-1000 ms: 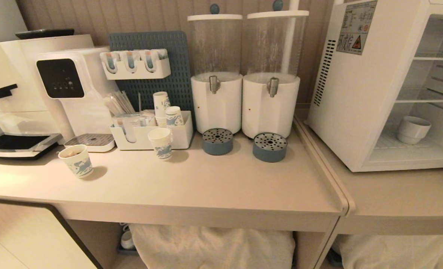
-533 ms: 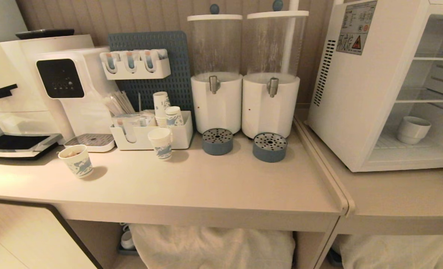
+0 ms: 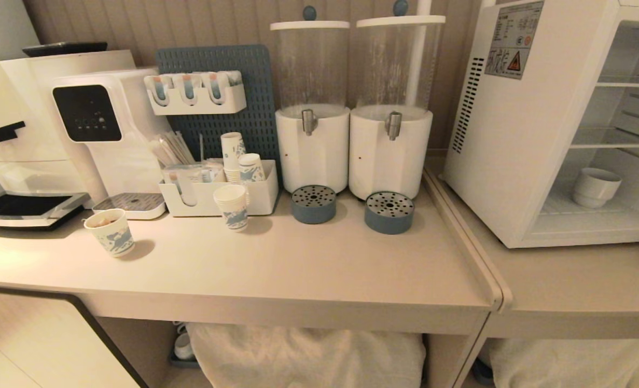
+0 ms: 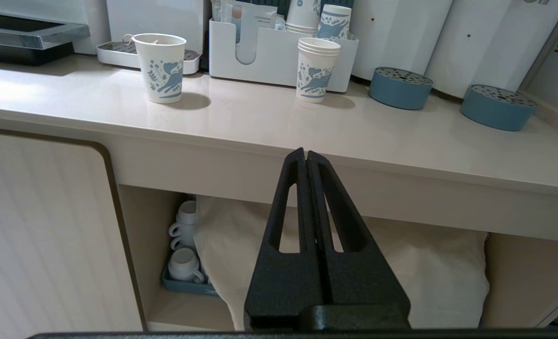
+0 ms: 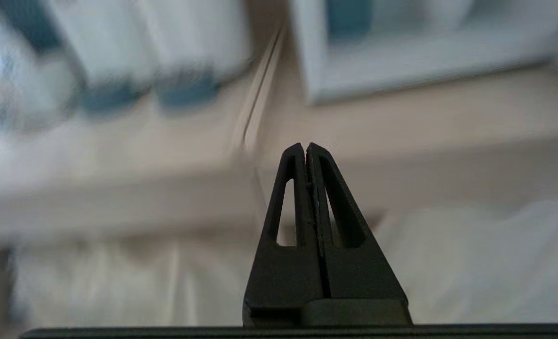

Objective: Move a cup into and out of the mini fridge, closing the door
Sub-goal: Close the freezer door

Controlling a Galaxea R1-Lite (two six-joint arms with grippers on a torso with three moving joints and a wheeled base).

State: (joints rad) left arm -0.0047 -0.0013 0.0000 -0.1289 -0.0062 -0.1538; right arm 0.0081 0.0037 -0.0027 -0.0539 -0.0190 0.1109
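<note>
Beige ribbed panelling backs a long pale bench (image 3: 298, 269) crowded with drink gear at its rear edge; a second, lower bench section (image 3: 567, 285) joins it at the right and carries the white boxy mini fridge (image 3: 513, 161) with side vent slots and a warning sticker. Its cavity faces the front edge with nothing across the opening; the door is out of every view, so I judge it swung wide. Inside, on the bottom wire shelf, sits the small squat white ceramic cup (image 3: 595, 186) with a narrower stepped base, upright, towards the rear of the cavity.

Neither arm appears in the head view. The left gripper (image 4: 305, 153) hangs in front of the bench's front edge, below the top, black fingers pressed together and holding nothing. The right gripper (image 5: 306, 147) is likewise fully closed and empty, low before the seam where the two bench sections meet.

The coming move turns on this: the cup lies up, beyond and to the right of the right gripper, deep in the fridge, so the right arm is plainly the nearer. The cup has no long axis to align with; its handle is not visible.

Only the head view shows the cup; the right wrist view gives just a smeared fridge front, and the left wrist view shows white mugs (image 4: 185, 245) stored under the bench.
</note>
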